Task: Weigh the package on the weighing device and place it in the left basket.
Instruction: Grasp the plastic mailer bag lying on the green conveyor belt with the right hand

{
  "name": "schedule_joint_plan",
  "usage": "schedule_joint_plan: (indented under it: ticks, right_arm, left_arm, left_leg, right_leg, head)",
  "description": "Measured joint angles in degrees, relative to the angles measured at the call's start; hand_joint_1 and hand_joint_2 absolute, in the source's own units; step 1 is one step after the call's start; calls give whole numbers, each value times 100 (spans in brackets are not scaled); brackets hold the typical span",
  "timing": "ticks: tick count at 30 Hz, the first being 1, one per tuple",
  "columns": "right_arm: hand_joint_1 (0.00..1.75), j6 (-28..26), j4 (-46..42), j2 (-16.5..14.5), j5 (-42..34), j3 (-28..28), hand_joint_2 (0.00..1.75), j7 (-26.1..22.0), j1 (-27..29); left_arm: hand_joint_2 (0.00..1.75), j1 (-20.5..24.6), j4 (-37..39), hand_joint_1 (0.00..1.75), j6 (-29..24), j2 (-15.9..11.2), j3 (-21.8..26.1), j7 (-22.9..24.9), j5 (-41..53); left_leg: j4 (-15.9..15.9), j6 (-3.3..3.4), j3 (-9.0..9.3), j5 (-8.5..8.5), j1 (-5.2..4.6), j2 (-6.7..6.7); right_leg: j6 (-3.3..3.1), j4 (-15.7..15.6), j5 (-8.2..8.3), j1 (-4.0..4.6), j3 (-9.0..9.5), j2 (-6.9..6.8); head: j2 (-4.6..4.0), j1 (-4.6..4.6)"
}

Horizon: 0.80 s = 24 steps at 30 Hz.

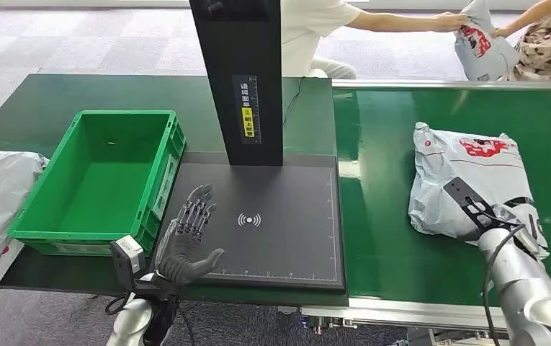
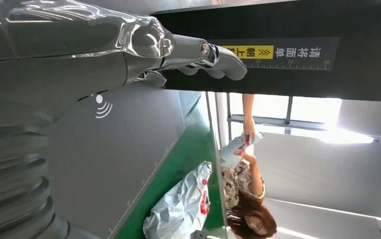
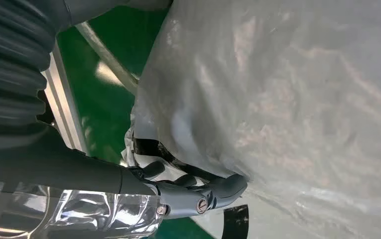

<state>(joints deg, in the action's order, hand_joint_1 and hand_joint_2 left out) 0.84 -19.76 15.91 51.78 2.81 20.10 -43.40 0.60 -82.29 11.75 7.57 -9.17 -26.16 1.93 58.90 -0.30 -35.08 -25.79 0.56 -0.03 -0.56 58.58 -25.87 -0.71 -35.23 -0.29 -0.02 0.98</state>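
Black post (image 1: 238, 79): label 请将面单 朝上放置; scale plate (image 1: 272, 216): wireless sign.

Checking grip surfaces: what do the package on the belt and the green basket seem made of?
Package: thin grey plastic film, probably a poly mailer; it wrinkles and shines. Basket: rigid moulded plastic, judging by its ribbed walls and slight sheen.

Right hand (image 3: 188, 191) fingers touch the grey package (image 3: 288, 114)

The left hand (image 1: 189, 234) is raised with its fingers (image 1: 196, 209) spread and straight, thumb out to the side, holding nothing. The right arm (image 1: 528, 288) reaches forward, its wrist bent, and the right hand (image 3: 188, 191) has its fingers curled against a grey package (image 1: 467, 180).
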Motion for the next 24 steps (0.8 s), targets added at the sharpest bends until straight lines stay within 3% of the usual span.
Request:
schedule_joint_plan:
  ticks: [1, 4, 5, 19, 24]
  right_arm:
    - [22, 4, 12, 0, -3, 0, 175, 7, 18]
    - [147, 15, 57, 0, -35, -1, 175, -5, 100]
    - [175, 17, 71, 0, -50, -1, 175, -29, 127]
    - [175, -122, 117, -3, -130, 46, 175, -490, 297]
    - [175, -411, 60, -15, -136, 102, 175, -790, 404]
  left_arm:
    - [175, -14, -1, 0, 0, 0, 8, 10, -9]
    - [175, -80, -2, 0, 14, 1, 56, 39, -78]
    - [175, -103, -2, 0, 34, 1, 78, 44, -119]
    - [175, -180, -46, 0, 142, 26, 241, 153, -212]
    - [175, -188, -47, 0, 159, 35, 264, 168, -220]
  left_leg:
    - [0, 0, 0, 0, 0, 0]
    - [0, 0, 0, 0, 0, 0]
    - [0, 0, 0, 0, 0, 0]
    - [0, 0, 2, 1, 0, -1]
    - [0, 0, 1, 0, 0, -1]
  right_leg:
    - [0, 0, 0, 0, 0, 0]
    - [0, 0, 0, 0, 0, 0]
    - [0, 0, 0, 0, 0, 0]
    - [0, 0, 0, 0, 5, -3]
    - [0, 0, 0, 0, 4, -3]
  head:
    - [0, -1]
    - [0, -1]
    - [0, -1]
    - [0, -1]
    - [0, -1]
